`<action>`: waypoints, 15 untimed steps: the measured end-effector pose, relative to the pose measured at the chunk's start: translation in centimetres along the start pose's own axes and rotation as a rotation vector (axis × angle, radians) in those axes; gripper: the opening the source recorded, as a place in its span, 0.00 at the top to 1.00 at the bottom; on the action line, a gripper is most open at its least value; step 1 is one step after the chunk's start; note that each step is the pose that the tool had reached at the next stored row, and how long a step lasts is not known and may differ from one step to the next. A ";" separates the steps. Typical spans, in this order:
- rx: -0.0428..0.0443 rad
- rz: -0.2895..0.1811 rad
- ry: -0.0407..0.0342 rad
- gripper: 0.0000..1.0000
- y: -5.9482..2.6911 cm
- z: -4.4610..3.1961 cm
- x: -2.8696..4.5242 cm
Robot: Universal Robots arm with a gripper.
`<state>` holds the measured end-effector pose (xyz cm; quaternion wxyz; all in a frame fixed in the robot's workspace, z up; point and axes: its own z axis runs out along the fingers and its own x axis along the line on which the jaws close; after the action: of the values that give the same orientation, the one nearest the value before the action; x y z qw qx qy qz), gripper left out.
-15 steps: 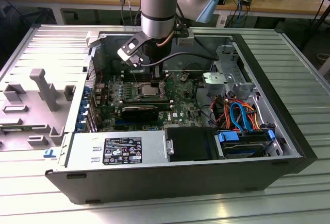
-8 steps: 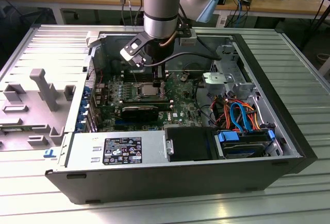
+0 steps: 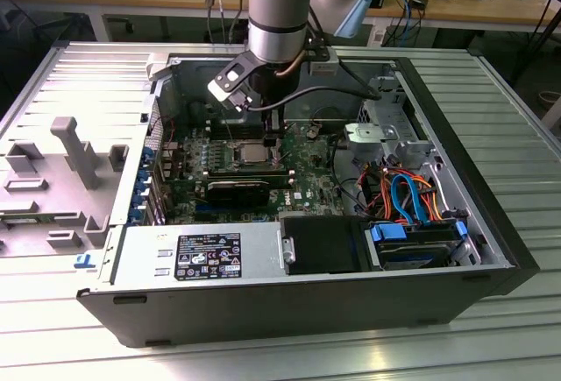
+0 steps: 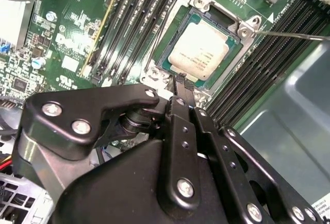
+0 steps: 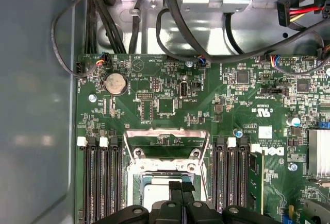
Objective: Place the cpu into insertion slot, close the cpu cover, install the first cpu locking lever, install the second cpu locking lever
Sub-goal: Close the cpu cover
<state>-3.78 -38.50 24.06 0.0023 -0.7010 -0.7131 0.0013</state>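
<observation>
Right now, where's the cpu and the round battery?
cpu (image 4: 198,54): second wrist view, middle of its silver top.
battery (image 5: 115,83): first wrist view, middle of its round face.

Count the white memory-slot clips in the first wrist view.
4. Two white clips stand at slot ends on one side of the insertion slot, two on the other. The gripper may hide more.

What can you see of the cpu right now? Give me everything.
The cpu is a flat square chip with a silver-grey metal top bearing faint print and a dark green edge. It lies flat in the insertion slot, between rows of black memory slots. The gripper, shut, hangs over one edge; whether it touches cannot be told.
</observation>
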 end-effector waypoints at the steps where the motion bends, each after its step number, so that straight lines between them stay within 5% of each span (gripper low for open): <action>1: 0.0000 0.000 0.0005 0.89 0.06 -0.23 0.00; 11: -0.0001 0.000 0.0080 0.89 0.26 -1.80 0.00; 15: 0.0017 0.000 0.0123 0.89 1.00 -2.12 -0.01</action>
<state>-2.77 -38.50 26.17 0.0072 -0.7010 -0.7132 -0.0024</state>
